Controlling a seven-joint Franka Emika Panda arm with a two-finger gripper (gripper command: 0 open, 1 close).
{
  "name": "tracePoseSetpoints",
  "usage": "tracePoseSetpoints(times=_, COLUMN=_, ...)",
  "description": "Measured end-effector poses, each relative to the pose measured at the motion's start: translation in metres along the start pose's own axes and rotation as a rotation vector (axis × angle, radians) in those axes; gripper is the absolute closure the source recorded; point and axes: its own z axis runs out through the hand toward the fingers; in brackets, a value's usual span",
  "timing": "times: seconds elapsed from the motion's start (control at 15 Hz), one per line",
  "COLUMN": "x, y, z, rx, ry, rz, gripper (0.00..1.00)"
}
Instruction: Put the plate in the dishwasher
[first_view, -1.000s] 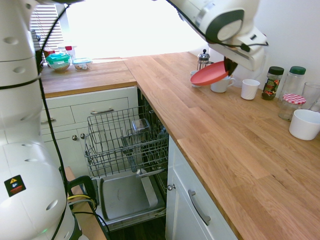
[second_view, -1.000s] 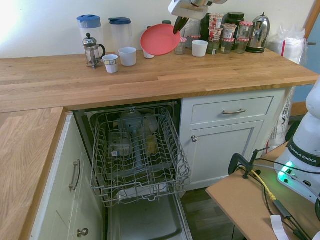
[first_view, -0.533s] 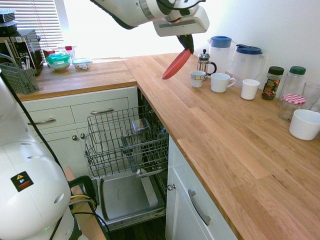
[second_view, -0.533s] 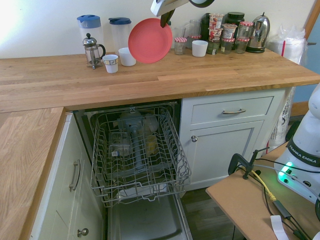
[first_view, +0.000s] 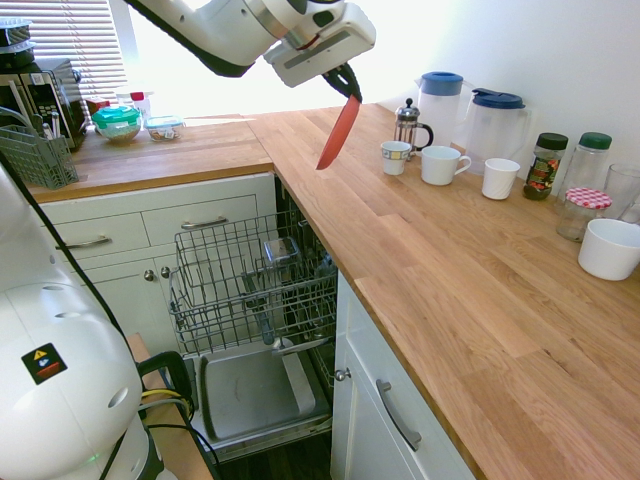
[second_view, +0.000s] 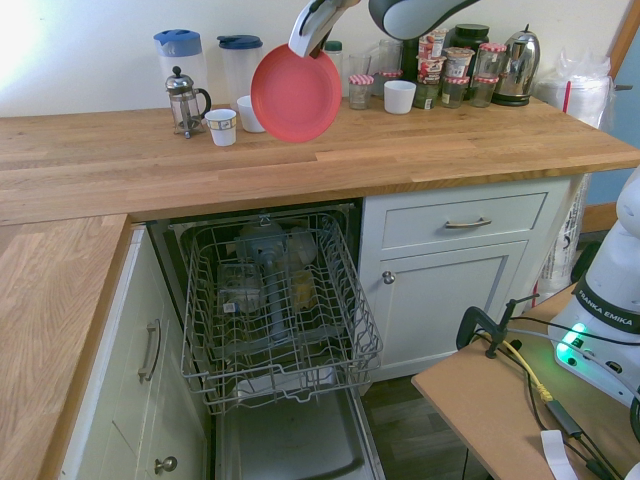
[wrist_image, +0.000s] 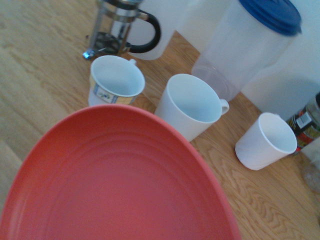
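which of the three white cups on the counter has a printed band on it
The small cup beside the glass coffee press, at the end of the row. It has a patterned band around its side; the mug and the handleless cup are plain white.

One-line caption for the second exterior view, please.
Gripper holds the coral plate by its top edge, hanging upright above the wooden counter, with the open dishwasher rack pulled out below.
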Motion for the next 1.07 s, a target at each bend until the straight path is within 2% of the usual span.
tracePoseSetpoints(times=0.13, x=-0.036, y=-0.038, z=-0.026, rx=-0.011, ry=0.051, rz=-0.135, gripper=1.00)
tracePoseSetpoints(times=0.4, x=-0.115, y=-0.123, z=-0.091, rx=0.061, ry=0.147, rz=-0.407, gripper=1.00)
tracePoseSetpoints(times=0.6, x=-0.148, y=-0.163, z=-0.091, rx=0.095, ry=0.166, rz=-0.569, gripper=1.00)
tracePoseSetpoints(times=1.07, x=-0.171, y=-0.189, z=-0.066, rx=0.013, ry=0.146, rz=-0.706, gripper=1.00)
